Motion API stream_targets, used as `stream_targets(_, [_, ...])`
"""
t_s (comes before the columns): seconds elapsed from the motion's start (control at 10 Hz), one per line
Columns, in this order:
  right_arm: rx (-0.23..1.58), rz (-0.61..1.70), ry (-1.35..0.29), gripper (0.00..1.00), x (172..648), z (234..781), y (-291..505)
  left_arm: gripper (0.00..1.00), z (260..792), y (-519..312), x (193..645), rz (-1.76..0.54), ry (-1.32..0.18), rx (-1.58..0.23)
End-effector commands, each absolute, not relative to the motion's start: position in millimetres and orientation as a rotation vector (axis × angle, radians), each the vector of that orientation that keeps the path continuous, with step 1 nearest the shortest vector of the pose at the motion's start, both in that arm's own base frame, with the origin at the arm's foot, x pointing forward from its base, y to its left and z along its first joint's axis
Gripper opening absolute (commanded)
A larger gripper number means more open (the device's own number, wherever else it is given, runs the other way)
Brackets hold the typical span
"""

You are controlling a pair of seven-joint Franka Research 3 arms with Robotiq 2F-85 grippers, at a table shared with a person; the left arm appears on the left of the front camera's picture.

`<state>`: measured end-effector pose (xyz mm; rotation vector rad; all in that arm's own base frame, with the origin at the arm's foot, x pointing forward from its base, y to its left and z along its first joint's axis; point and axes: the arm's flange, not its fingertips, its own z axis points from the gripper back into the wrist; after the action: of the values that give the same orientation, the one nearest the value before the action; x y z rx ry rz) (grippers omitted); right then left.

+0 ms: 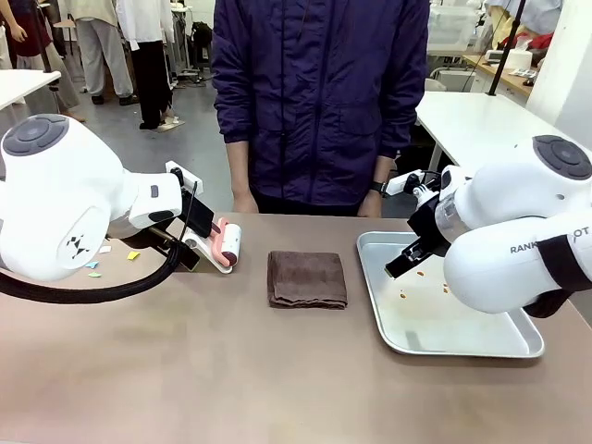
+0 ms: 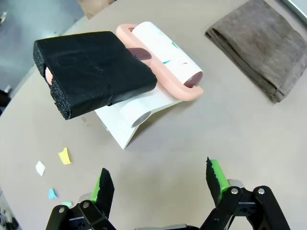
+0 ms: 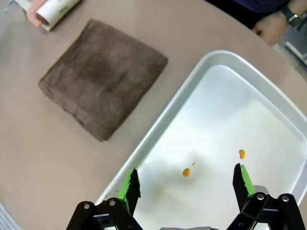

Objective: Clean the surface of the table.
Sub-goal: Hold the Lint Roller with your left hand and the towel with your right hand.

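While left gripper [image 2: 158, 176] and right gripper [image 3: 184, 181] are held open, empty, the roller [image 2: 168, 55] is found on the table [image 2: 249, 148] just ahead of the left.

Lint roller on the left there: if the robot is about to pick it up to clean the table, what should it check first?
1. Left fingers open and empty: ok, spread wide, holding nothing.
2. Lint roller within easy approach: ok, it rests on its white stand just ahead of them, black foam handle raised.
3. Mess located: ok, paper scraps lie on the table beside the stand.
4. Person's hand clear: ok, at the far edge, not touching the roller.
5. Right fingers out of the way: ok, open above the tray.
6. Table already clean: not ok.
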<state>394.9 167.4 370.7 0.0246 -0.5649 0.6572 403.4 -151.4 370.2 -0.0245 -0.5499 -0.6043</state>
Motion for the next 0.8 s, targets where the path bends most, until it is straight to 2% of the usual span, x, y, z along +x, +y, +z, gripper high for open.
stream_targets(0.0, [0.025,0.657,-0.566,1.0,395,371,167,1.0,370,-151,403,-0.605,-0.55,-0.024])
stream_targets(0.5, [0.025,0.657,-0.564,1.0,395,370,167,1.0,370,-151,403,-0.604,-0.55,-0.025])
stream_targets(0.6, [0.072,0.525,-0.49,1.0,390,387,162,1.0,376,-141,396,-0.665,-0.426,-0.055])
stream_targets(0.7, [0.155,0.41,-0.378,1.0,383,399,155,1.0,389,-137,387,-0.624,-0.423,-0.151])
